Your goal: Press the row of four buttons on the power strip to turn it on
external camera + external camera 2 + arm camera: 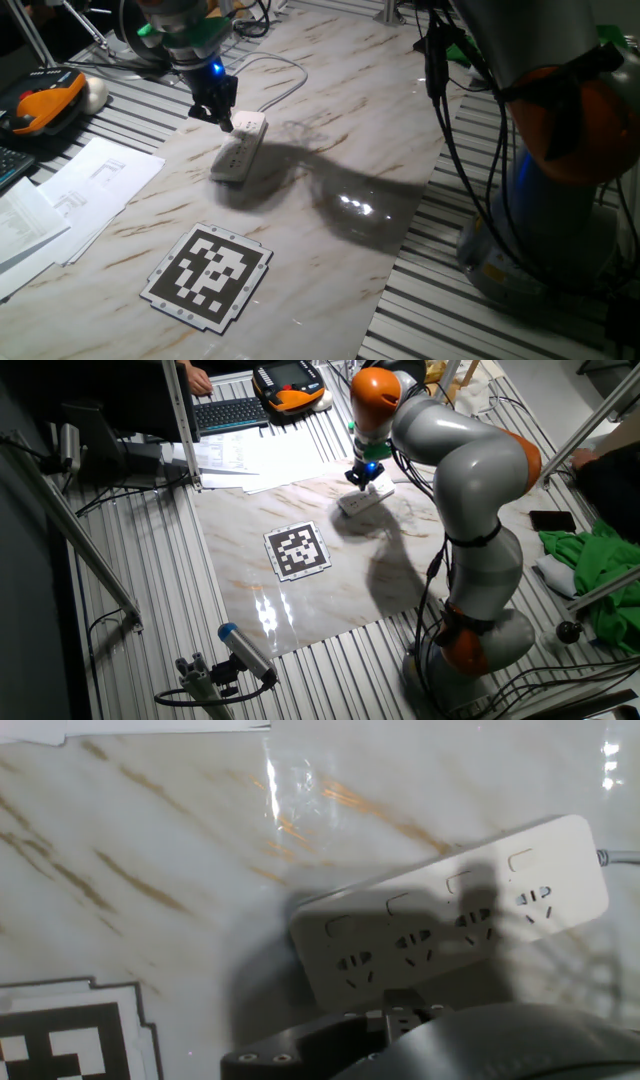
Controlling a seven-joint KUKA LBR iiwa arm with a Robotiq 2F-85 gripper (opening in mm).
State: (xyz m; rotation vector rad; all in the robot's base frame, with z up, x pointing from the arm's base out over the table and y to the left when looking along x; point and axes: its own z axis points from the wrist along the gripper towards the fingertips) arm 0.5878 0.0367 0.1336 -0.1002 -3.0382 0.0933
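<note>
The white power strip [239, 148] lies on the marble table top, its cable [290, 78] curling away behind it. In the hand view the power strip [450, 920] runs across the middle with its row of four buttons [430, 885] along the upper edge and sockets below. My gripper [222, 118] hangs above the strip, away from its cable end; its fingertips merge into one dark tip, so no gap can be made out. From the other fixed view the gripper [360, 473] sits above the strip [363, 499].
A black-and-white marker board [210, 275] lies in front of the strip. Papers [70, 190] and an orange-black pendant [45, 100] sit at the left. The table's right edge [400, 260] drops to ribbed metal, where the arm's base [480, 640] stands.
</note>
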